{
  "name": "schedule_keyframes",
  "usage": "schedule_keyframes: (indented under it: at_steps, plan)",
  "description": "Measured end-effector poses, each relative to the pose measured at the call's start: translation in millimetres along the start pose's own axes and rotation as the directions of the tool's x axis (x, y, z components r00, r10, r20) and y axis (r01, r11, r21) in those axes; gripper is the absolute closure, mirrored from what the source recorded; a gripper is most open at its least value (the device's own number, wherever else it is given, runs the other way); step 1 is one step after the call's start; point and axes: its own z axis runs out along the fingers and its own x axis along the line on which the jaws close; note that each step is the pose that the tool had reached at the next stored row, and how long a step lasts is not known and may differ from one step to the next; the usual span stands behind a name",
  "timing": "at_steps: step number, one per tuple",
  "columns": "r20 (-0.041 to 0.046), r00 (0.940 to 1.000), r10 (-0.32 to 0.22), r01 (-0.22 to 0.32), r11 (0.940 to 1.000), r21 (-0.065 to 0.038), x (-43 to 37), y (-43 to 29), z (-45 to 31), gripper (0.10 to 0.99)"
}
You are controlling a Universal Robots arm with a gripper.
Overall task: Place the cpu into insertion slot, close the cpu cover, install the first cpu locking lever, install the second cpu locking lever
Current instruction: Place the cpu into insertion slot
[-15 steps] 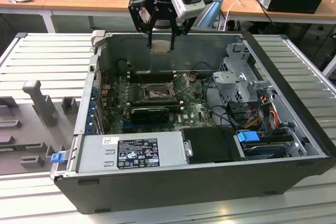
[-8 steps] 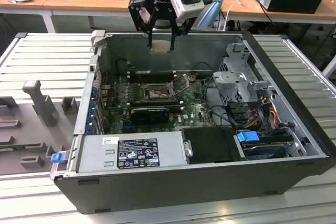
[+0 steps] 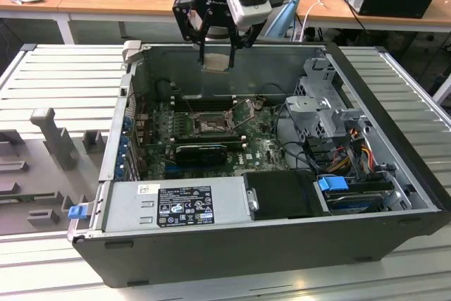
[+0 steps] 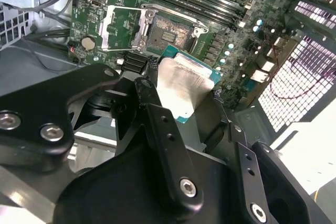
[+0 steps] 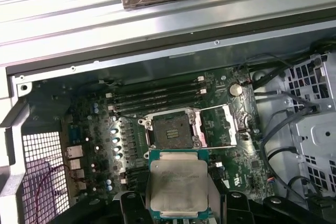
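My gripper (image 3: pixel 215 53) hangs above the open computer case, shut on the cpu (image 3: pixel 215 62), a flat square chip with a silver-grey top. Both wrist views show the cpu (image 5: pixel 177 184) (image 4: pixel 184 85) held level between the black fingers (image 4: pixel 155 109). Below it on the green board lies the insertion slot (image 5: pixel 170 129) (image 4: pixel 167 27) (image 3: pixel 211 124), a dark square socket, uncovered and with nothing in it. The cpu cover (image 5: pixel 219 126) (image 4: pixel 122 26) is a silvery frame plate, swung open and lying beside the socket. The chip is well above the socket and not touching it.
Long black memory slots (image 5: pixel 157 95) run beside the socket, and a black card (image 3: pixel 202 151) stands on its other side. A power supply (image 3: pixel 180 206), a drive cage (image 3: pixel 320 114) and loose cables (image 3: pixel 292 147) line the case. Grey fixtures (image 3: pixel 53 135) stand on the ribbed table.
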Motion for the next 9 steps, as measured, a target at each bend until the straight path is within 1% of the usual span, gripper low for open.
schedule_keyframes:
  at_steps: [5,9]
  plan:
    - [0.0029,0.9995,0.032,-0.032,0.9995,-0.001,0.0,0.0,0.0,0.561]
    - [0.0042,0.9989,0.047,-0.047,0.9989,-0.001,0.0,0.0,0.0,0.561]
